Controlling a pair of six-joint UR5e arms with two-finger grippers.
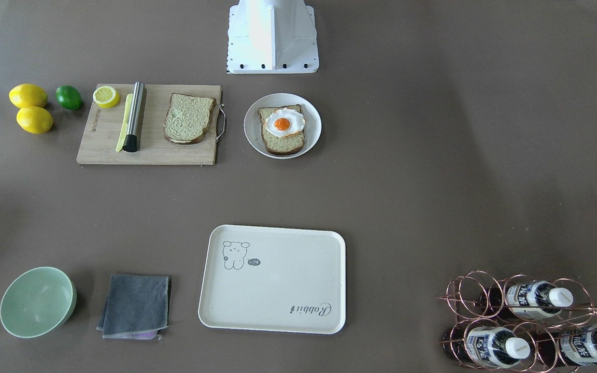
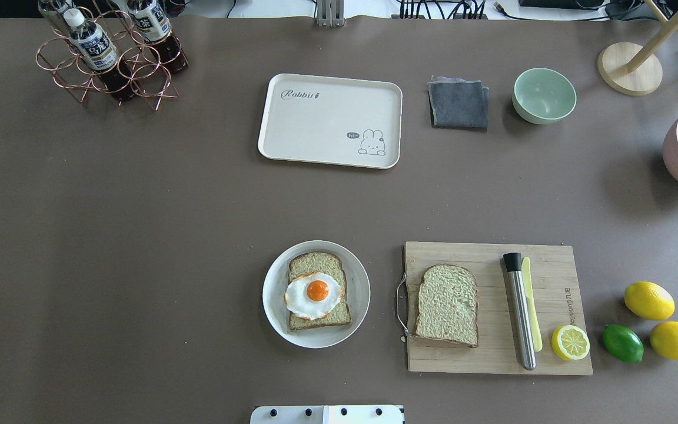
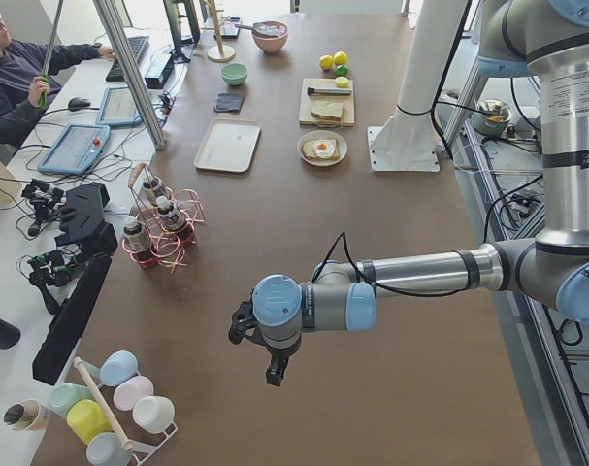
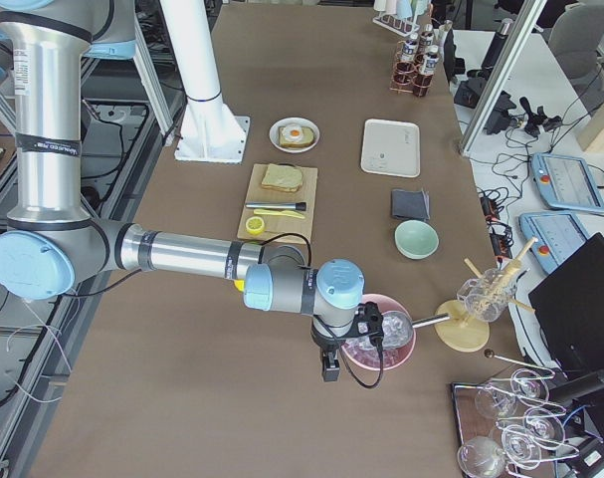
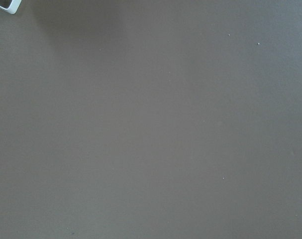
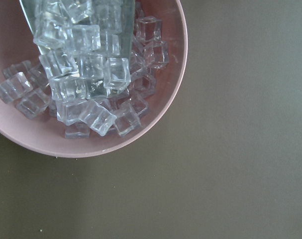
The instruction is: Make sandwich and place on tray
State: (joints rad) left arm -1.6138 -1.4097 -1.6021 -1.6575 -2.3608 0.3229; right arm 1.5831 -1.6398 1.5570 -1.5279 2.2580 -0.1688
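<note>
Whether the left gripper [image 3: 275,374] or right gripper [image 4: 329,370] was open could not be told; the loose toast slice [image 2: 446,305] probably wanted a level edge grip to land squarely over the fried egg [image 2: 313,294].

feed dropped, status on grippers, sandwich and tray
Left gripper and right gripper far from food, state unclear. Egg-topped toast slice on round white plate, second toast slice on wooden cutting board, unstacked. Cream rectangular tray bare. Steel cylinder beside second slice.

— What sits on the cutting board [image 2: 486,359]?
— A steel rod [image 2: 520,312], a yellow knife [image 2: 531,306] just beside it, and a lemon half [image 2: 570,343] at the corner.
— And off the board?
— Two lemons [image 2: 648,300] and a lime [image 2: 622,343] near it; farther away, a grey cloth [image 2: 458,104] beside a green bowl [image 2: 544,95].
</note>
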